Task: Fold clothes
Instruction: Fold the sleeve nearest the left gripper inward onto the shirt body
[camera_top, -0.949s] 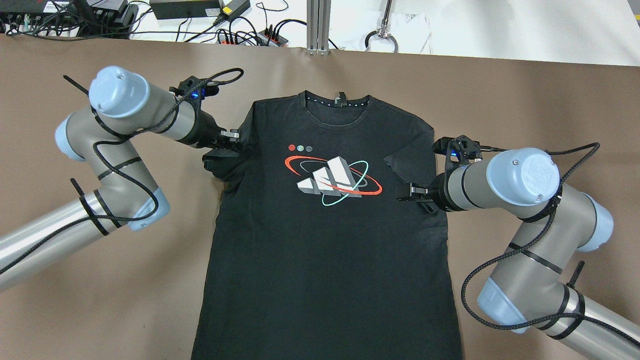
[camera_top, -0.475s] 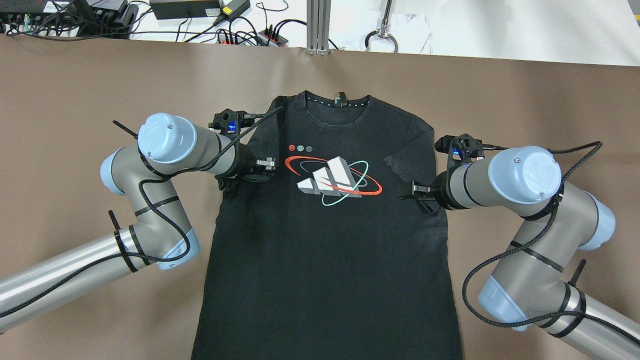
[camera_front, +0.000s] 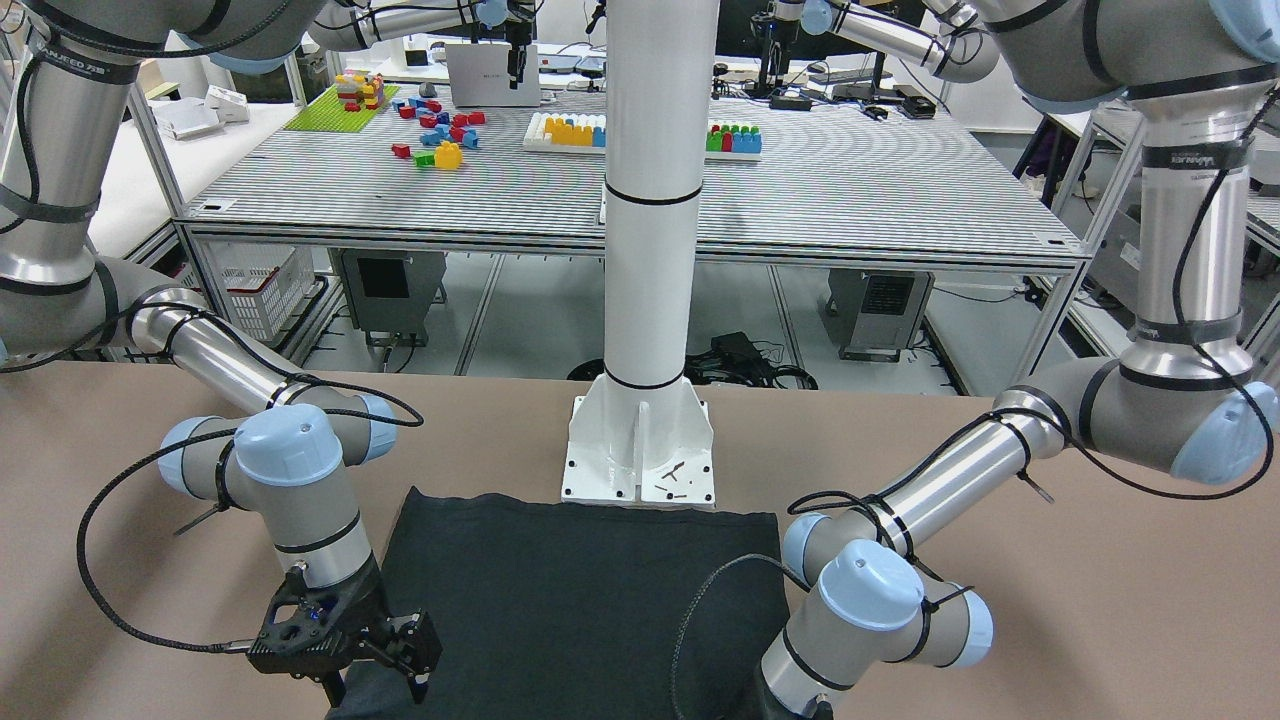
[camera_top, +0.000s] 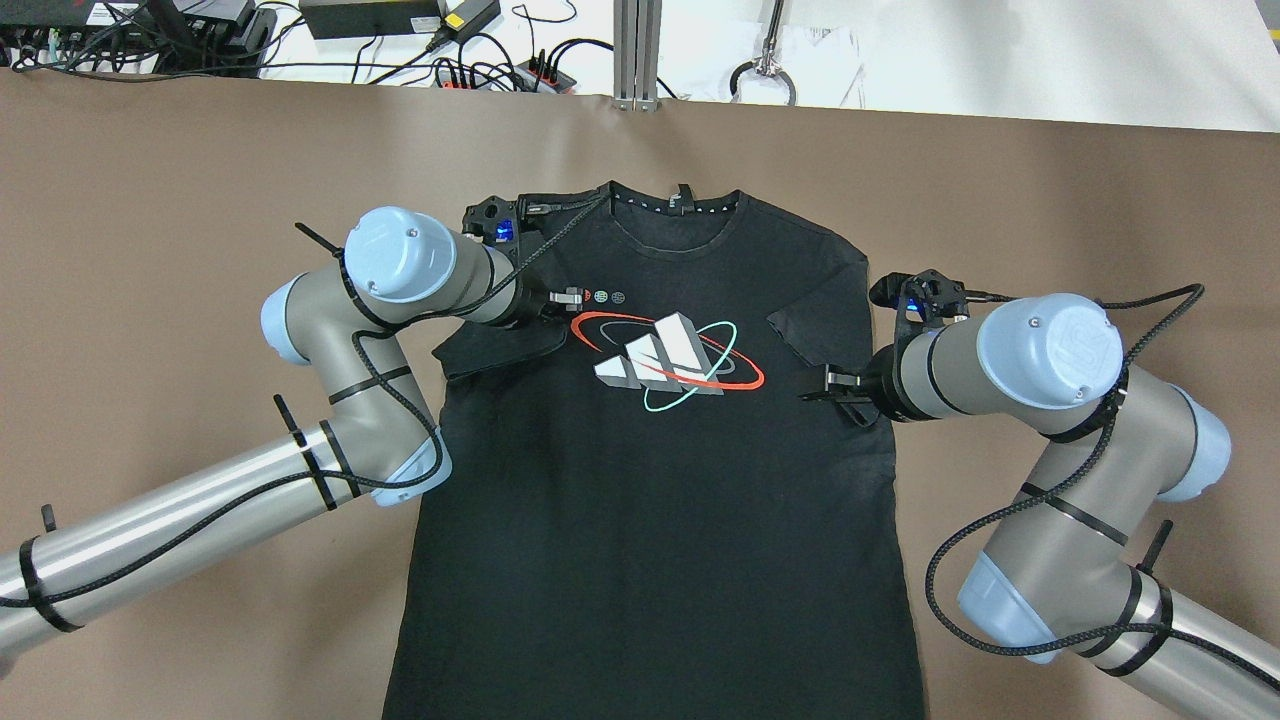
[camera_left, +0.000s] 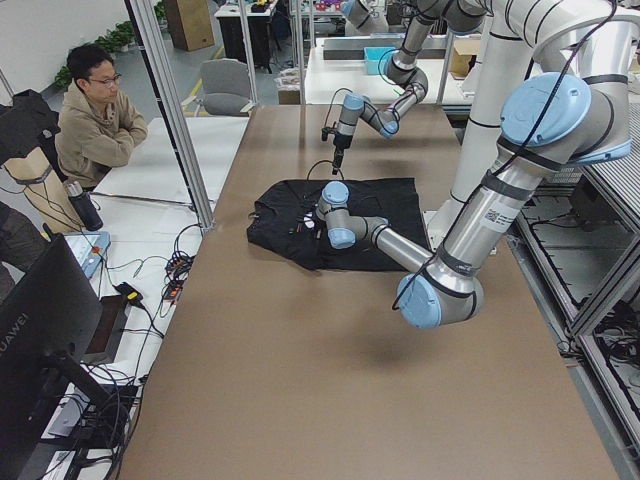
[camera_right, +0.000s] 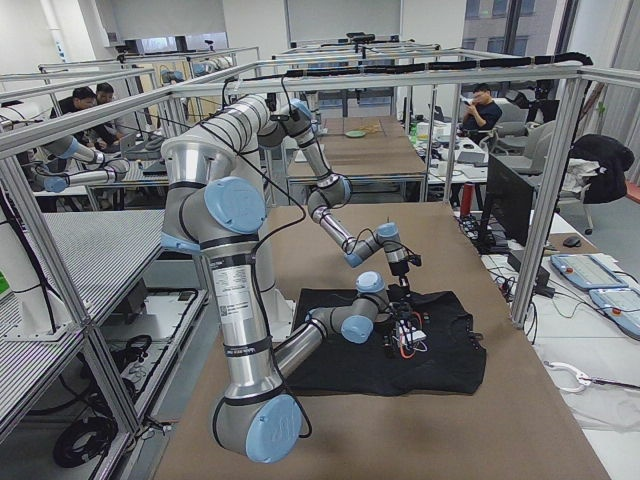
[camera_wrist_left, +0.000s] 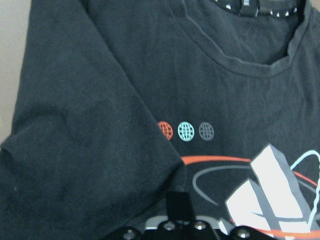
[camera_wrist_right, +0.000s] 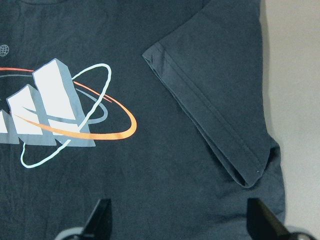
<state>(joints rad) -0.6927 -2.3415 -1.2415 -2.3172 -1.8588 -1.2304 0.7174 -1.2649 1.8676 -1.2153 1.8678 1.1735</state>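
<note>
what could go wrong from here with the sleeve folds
1. The left gripper is shut on the left sleeve right over the t-shirt chest. It may have pinched the layer beneath too, so lifting could drag the shirt.
2. The folded right sleeve lies loose by the open right gripper and may flop back.

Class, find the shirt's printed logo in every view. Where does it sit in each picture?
Front-facing: not in it; only the shirt's plain hem end shows.
Overhead: logo at centre.
Exterior left: tiny, above centre, hard to make out.
Exterior right: small, below centre.
Left wrist: bottom right.
Right wrist: left half.
Shared landmark: the black shirt.
</note>
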